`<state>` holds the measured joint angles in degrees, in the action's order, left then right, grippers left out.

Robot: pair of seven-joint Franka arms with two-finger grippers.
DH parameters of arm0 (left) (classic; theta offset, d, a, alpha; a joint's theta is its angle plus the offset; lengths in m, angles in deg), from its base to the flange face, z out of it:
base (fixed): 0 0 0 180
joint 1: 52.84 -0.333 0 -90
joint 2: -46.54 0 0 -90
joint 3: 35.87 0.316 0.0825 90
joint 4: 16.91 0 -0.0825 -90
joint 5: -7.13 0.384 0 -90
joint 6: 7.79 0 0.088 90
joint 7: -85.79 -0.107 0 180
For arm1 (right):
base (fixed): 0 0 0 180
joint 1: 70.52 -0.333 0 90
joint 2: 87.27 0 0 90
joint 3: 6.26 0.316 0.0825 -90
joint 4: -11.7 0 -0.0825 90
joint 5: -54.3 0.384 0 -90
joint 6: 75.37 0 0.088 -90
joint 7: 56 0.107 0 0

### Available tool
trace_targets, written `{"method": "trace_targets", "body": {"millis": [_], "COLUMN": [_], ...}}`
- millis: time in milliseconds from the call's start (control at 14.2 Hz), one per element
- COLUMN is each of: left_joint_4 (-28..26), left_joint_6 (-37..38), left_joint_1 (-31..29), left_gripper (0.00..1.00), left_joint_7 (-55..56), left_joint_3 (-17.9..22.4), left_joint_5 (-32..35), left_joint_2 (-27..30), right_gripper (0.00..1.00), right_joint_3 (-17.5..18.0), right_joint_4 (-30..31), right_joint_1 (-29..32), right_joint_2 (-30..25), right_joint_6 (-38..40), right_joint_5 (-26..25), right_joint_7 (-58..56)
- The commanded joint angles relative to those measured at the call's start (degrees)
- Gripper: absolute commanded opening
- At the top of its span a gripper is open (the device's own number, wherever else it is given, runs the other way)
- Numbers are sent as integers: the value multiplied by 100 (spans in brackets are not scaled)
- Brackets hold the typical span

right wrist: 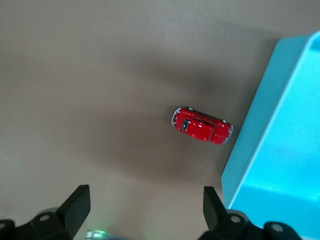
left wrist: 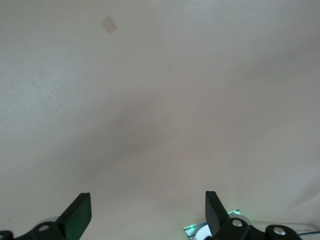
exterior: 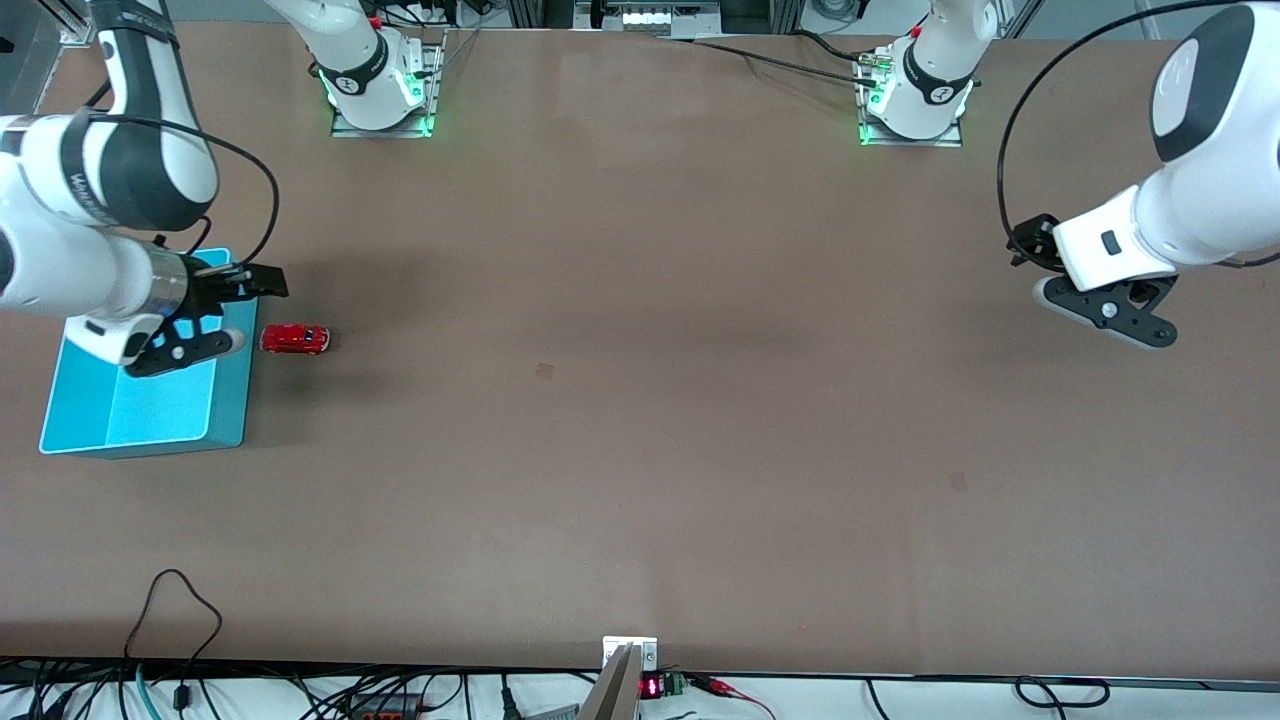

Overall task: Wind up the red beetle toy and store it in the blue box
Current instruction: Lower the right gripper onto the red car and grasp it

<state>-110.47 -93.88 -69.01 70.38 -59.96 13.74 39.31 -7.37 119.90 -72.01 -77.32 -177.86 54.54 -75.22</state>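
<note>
**Q:** On the table, where do the task's two things lie?

**A:** Toward the right arm's end of the brown table (exterior: 640, 400), the blue box (exterior: 150, 400) sits open-topped with nothing visible inside it. The red beetle toy (exterior: 295, 339) rests on its wheels on the tabletop just beside the box's wall, apart from it by a narrow strip of bare table. The right wrist view shows the same pair: the red beetle toy (right wrist: 202, 126) lies near a corner of the blue box (right wrist: 270, 150), lengthwise roughly crosswise to that wall.

**Q:** Where is the right gripper, and how do its fingers stand?

**A:** The right gripper (exterior: 240, 312) hangs over the box's wall next to the toy. Its fingers are spread wide and hold nothing. In the right wrist view the two fingertips (right wrist: 79, 202) stand far apart with bare table between them; the toy lies ahead of them, untouched.

**Q:** And the left gripper?

**A:** The left gripper (exterior: 1090, 300) waits over bare table at the left arm's end, well apart from both toy and box. Its fingers are likewise spread, gripping nothing. The left wrist view shows its fingertips (left wrist: 80, 210) wide apart over plain tabletop, with a small pale patch (left wrist: 108, 24) on the surface ahead.
</note>
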Motion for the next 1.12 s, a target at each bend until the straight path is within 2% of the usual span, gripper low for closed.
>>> {"method": "trace_targets", "body": {"millis": [0, 70, 281, 351, 561, 772, 1053], "left_joint_4": [365, 373, 6, -144, -951, -972, -928], "left_joint_6": [233, 146, -634, -1029, -1463, -1472, -1454], "left_joint_1": [384, 805, 1869, 2055, 2110, 2057, 2110], "left_gripper": [100, 100, 100, 100, 100, 100, 100], "left_joint_7": [362, 633, 1583, 1576, 1585, 1568, 1576], "left_joint_3": [140, 672, 2097, 2310, 2321, 2304, 2216], "left_joint_5": [-28, -37, -852, -837, -810, -758, -494], "left_joint_2": [-173, -120, 371, 520, 1056, 1076, 1084], "right_gripper": [100, 100, 100, 100, 100, 100, 100], "right_joint_3": [-3, -3, -3, -3, -3, -3, 6], "right_joint_4": [1437, 1562, 1792, 1800, 1897, 2107, 2556], "right_joint_1": [158, 271, 562, 597, 650, 721, 659], "right_joint_2": [-748, -714, -486, -337, -29, 209, 341], "right_joint_6": [-1069, -1289, -2019, -2256, -2977, -3758, -4542], "right_joint_5": [21, 12, -49, -250, -550, -568, -586], "right_joint_7": [-1018, -1562, -3530, -4127, -5255, -6275, -6436]}}
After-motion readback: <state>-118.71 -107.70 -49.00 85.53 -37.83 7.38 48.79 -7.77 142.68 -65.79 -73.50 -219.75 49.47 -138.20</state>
